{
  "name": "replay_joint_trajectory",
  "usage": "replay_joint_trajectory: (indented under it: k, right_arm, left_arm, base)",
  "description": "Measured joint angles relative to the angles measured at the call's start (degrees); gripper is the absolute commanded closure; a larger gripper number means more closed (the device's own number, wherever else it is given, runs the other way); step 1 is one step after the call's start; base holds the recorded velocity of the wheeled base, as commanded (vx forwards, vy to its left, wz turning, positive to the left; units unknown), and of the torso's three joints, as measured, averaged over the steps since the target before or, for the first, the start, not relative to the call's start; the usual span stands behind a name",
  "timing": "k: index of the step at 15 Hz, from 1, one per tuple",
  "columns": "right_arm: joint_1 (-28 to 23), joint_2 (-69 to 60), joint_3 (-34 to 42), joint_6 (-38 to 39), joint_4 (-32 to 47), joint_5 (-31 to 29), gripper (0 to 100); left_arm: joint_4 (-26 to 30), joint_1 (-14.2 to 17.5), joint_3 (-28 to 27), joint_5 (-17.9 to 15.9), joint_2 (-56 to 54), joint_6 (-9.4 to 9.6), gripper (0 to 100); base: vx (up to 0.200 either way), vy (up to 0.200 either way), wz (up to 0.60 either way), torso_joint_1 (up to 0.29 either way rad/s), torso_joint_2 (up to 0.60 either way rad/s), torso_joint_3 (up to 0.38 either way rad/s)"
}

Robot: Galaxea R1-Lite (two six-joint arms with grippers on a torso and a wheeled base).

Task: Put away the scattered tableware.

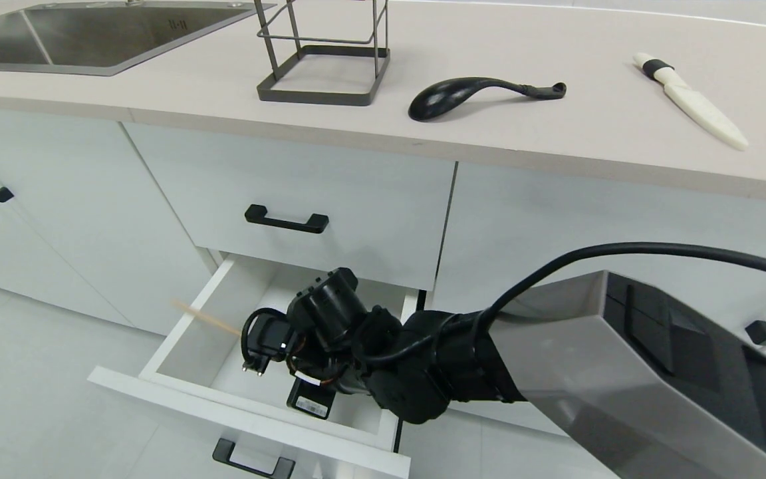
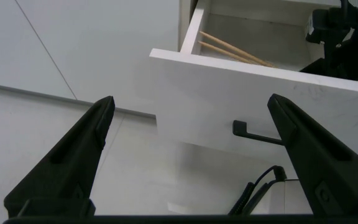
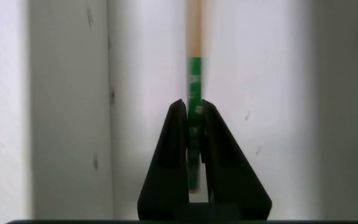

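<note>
Currently the right gripper (image 3: 193,107) is opening around a slim, pale wooden chopstick with a green band (image 3: 195,74). The green part is between the fingers, and the bare wood runs straight out beyond them. In the head view the chopstick (image 1: 205,317) has its long axis running from the gripper toward the robot's left and slightly away. Its free end crosses above the left side wall of the pulled-out white drawer with a black handle (image 1: 237,409), while the gripper itself hangs inside that drawer.

From the left wrist view, two thin wooden sticks (image 2: 235,52) show side by side inside the drawer (image 2: 260,93), angled from its side wall toward the right arm. I cannot tell whether both are in the right gripper.

The left gripper (image 2: 191,99) hangs low in front of the drawer, off to its left side, with its fingers spread wide and nothing between them.

On the beige tabletop (image 1: 556,140) lie one glossy black spoon (image 1: 463,96), bowl to the robot's left and curved handle to the right, and one cream-white knife with a black band (image 1: 689,100). The knife lies diagonally, with its banded end farther back. One dark wire rack (image 1: 323,73) stands left of the spoon, near one steel sink (image 1: 90,33).
</note>
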Motion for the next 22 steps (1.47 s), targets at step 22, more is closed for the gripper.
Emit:
replay_joint_trajectory:
  k: [22]
  right_arm:
    - [1.68,-21.58,21.88,0.68,-1.65,-0.93,0]
  left_arm:
    - [-0.04,0.00,0.00,0.00,0.00,0.00,0]
  base:
    - [0.000,0.000,0.00,0.000,0.00,0.000]
